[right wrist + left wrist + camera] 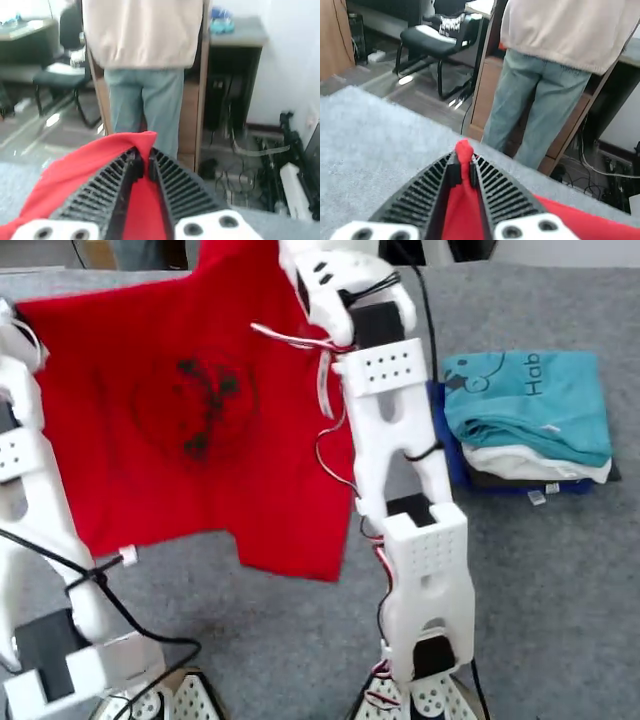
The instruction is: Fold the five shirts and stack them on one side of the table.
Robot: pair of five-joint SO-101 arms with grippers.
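A: Red shirt (190, 420), where is it held?
B: Far edge is clamped by left gripper (462, 170) and right gripper (142, 167); cloth hangs in the air back toward the arm bases (425, 695) (folded stack (525, 420) lies nearer right gripper).

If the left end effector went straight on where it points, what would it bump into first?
Probably nothing close. The left end effector, shut on the red shirt, points over the table towards its far edge. The way looks free, though depth is hard to judge.
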